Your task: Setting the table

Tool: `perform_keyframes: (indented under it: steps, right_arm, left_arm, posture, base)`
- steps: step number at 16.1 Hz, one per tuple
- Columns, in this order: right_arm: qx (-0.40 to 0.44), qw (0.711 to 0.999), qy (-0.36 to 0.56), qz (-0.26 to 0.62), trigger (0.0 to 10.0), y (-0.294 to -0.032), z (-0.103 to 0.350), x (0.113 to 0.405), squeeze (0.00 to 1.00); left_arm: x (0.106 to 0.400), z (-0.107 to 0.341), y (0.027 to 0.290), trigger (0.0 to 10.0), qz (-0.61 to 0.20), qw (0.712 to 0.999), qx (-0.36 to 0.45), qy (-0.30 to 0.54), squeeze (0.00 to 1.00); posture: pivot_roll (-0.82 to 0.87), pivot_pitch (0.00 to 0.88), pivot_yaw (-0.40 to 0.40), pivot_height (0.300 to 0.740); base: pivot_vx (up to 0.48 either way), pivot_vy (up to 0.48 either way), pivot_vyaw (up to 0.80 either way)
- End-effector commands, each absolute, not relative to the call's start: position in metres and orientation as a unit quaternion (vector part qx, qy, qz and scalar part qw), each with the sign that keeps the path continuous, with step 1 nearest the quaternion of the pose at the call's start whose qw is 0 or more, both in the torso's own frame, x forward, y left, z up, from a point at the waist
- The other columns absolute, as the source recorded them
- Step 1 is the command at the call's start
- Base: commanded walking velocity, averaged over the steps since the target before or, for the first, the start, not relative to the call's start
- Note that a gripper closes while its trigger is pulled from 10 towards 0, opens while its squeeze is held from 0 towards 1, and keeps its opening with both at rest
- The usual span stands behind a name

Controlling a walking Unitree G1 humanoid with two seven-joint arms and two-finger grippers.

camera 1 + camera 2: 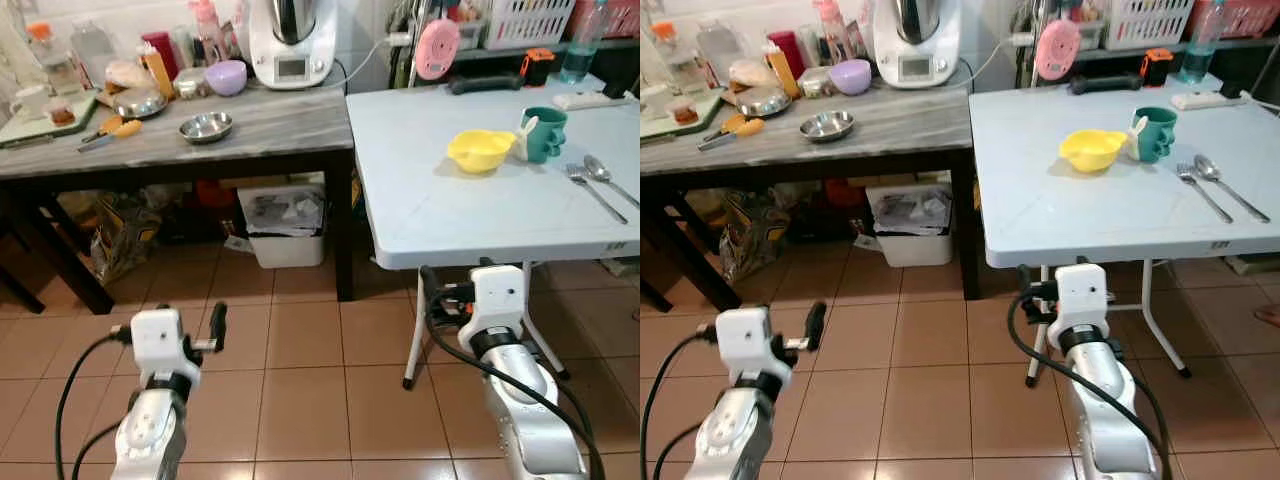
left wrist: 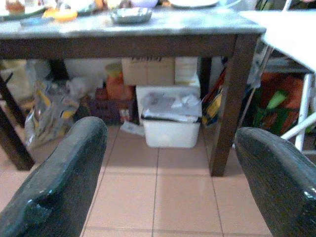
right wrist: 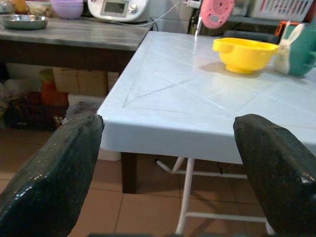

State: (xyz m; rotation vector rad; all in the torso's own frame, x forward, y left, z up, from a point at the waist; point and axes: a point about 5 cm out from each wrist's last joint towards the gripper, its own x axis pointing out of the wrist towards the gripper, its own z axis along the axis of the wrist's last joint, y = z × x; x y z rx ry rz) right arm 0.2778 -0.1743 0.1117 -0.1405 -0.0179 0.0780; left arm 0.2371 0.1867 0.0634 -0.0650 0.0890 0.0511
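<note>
A white folding table (image 1: 450,220) on the right carries a yellow bowl (image 1: 480,150), a teal mug (image 1: 545,133), a fork (image 1: 590,190) and a spoon (image 1: 605,175). A steel bowl (image 1: 206,127) and a purple bowl (image 1: 226,77) sit on the dark-legged side table (image 1: 270,130) to the left. My right gripper (image 3: 168,128) is open and empty, in front of the white table's near edge. My left gripper (image 2: 170,133) is open and empty too, at about table-top height and facing the side table.
A white bin (image 1: 285,225) and a bag (image 1: 125,235) sit under the side table. A kitchen machine (image 1: 292,40), bottles and tools crowd its top. A power strip (image 1: 590,100) lies at the white table's back. Tiled floor stretches in front of me.
</note>
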Motion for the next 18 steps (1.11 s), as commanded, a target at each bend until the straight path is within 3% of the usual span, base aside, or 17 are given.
perform_keyframes:
  steps: [1, 13, 18]
  right_arm:
    - [-0.063, 0.997, -0.011, 0.046, 10.0, -0.1672, 0.1142, 0.2799, 0.00]
    - [-0.059, 0.997, -0.005, 0.059, 10.0, -0.1608, 0.1153, 0.2821, 0.00]
    - [-0.060, 0.996, -0.006, 0.061, 10.0, -0.1607, 0.1160, 0.2854, 0.00]
  left_arm:
    - [0.2365, 0.0687, 0.1891, 10.0, 0.031, 0.999, -0.023, 0.032, 0.00]
    - [0.2266, 0.0631, 0.1852, 10.0, 0.005, 0.998, -0.017, 0.054, 0.00]
    - [0.2308, 0.0670, 0.1820, 10.0, -0.004, 0.999, -0.012, 0.047, 0.00]
  posture:
    - [-0.13, 0.000, 0.081, 0.740]
    - [-0.12, 0.001, 0.076, 0.740]
    - [-0.12, 0.000, 0.075, 0.740]
  base:
    - [0.000, 0.000, 0.00]
    - [0.000, 0.000, 0.00]
    - [0.000, 0.000, -0.32]
